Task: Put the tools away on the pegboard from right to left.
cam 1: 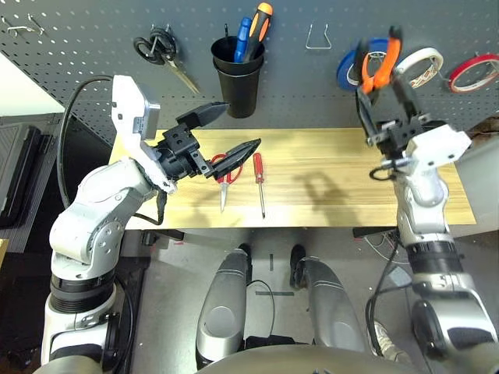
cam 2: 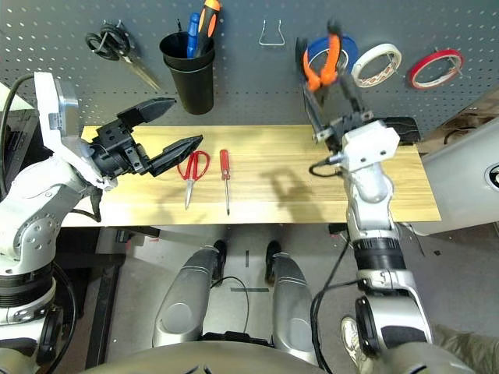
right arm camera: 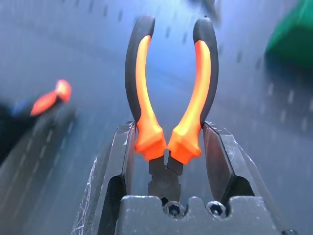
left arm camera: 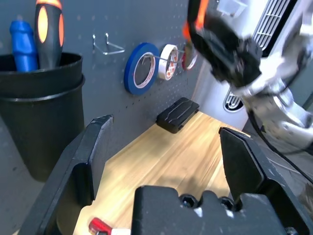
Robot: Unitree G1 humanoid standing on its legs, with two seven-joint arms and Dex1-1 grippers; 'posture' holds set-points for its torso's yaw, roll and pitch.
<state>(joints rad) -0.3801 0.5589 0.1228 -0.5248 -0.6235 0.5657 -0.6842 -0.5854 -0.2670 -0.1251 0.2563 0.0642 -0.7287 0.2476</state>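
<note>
Place: a workshop or robotics lab bench.
Wall: dark grey pegboard (cam 1: pixel 78 47) with rows of small holes and metal hooks (cam 1: pixel 317 37).
Storage: black cup holder (cam 1: pixel 237 76) holding screwdrivers; black-handled scissors (cam 1: pixel 162 53) and tape rolls (cam 1: pixel 419 64) hung on pegs.
Work surface: light wooden bench top (cam 1: pixel 327 175).
Floor: grey, with loose cables (cam 1: pixel 265 292).

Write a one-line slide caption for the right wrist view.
Right gripper clamps the orange-and-black pliers near the hinge, handles pointing up toward the dark pegboard.
</note>
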